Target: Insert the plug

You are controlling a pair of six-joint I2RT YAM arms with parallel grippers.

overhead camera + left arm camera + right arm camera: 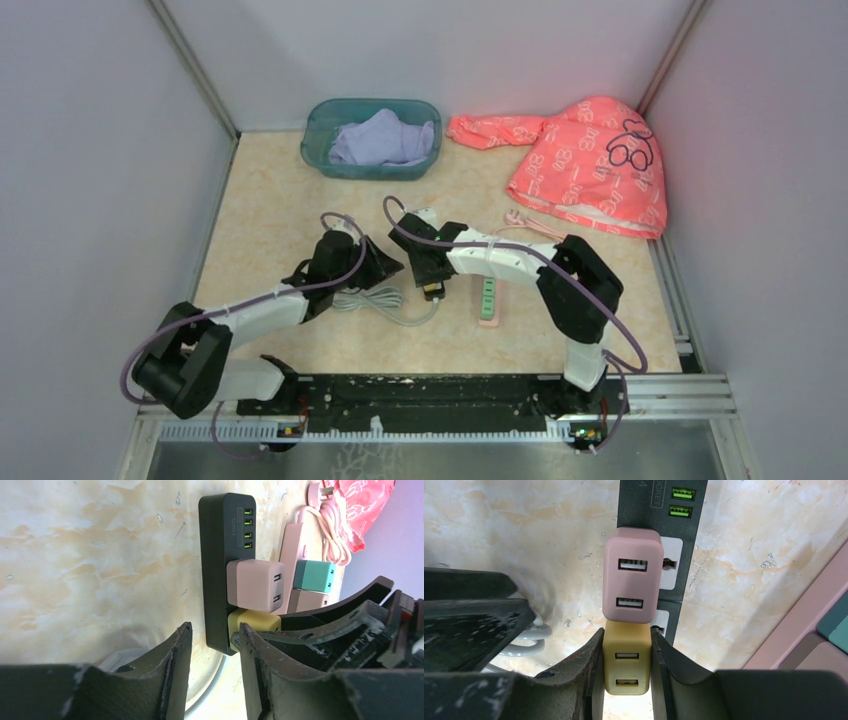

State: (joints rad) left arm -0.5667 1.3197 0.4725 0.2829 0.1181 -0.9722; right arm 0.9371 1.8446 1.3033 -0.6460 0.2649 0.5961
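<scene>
**Right gripper (625, 639) clamps yellow plug (626, 667)**

From above, we see the left gripper (397, 268) pointing at the right one's side, just short of it. Left wrist: our jaws stand apart, empty, the strip (219, 535) running ahead. Right wrist: the plug sits against the strip between our jaws, with the pink plug (631, 575) touching it ahead.

Top view high over table (270, 220), wrist views close (both on power strip (217, 580) (644, 505))

The black strip (217, 580) is crowded by the pink adapter (255, 585) and neighbouring pink strip (292, 545); bare counter (100, 555) is left opposite.
</scene>
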